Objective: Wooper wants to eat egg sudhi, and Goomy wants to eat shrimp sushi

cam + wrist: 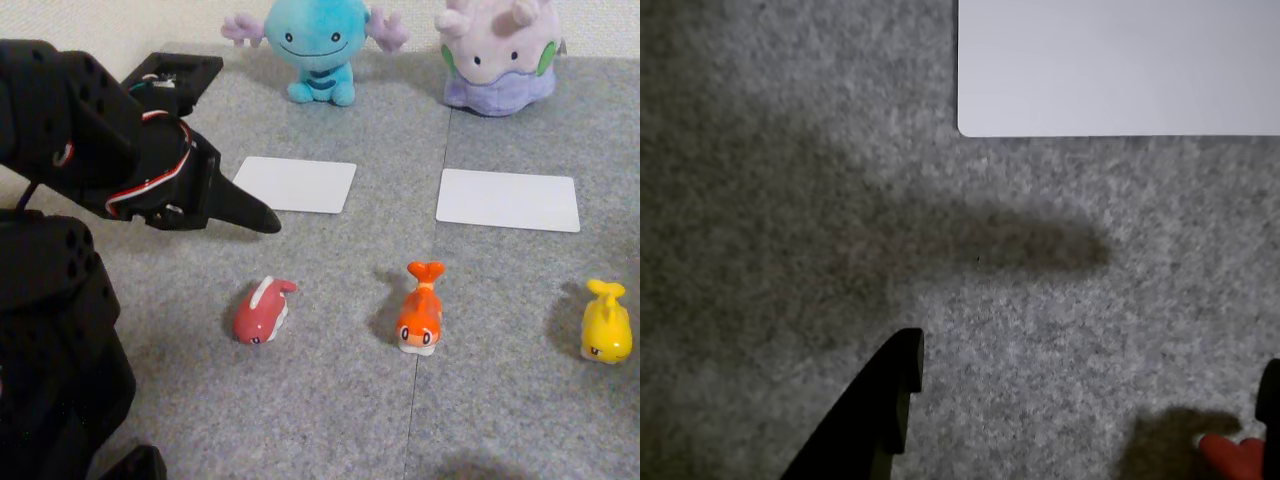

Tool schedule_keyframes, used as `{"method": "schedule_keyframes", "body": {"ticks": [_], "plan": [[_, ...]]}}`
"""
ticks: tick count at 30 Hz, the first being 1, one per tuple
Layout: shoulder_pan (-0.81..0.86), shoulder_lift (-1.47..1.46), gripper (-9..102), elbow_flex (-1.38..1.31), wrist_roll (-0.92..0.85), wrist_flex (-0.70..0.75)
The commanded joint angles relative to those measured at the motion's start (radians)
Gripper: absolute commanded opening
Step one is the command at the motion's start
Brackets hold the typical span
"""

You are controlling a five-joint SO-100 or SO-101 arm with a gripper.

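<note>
Gripper (pixel 262 221): empty, fingers partly apart.
Risk: grabbing near dark red fish (pixel 263 310), not egg sudhi (pixel 606 322) far right.

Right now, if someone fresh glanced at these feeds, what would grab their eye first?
Probably the two plush toys at the back of the other view: blue Wooper and pale purple Goomy, each behind a white card. Next, the row of glossy fish figures in front, red, orange and yellow, with the black gripper hovering at left.

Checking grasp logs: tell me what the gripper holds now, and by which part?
Nothing is held. The gripper hovers empty above the grey mat, apart from all three fish figures.
</note>
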Motion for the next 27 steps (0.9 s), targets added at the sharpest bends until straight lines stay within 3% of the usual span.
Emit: {"method": "schedule_keyframes", "body": {"ticks": [1,27], "plan": [[0.005,0.009,38,-0.005,0.000,-0.014],[-0.017,0.009,39,-0.005,-0.014,-0.015]]}}
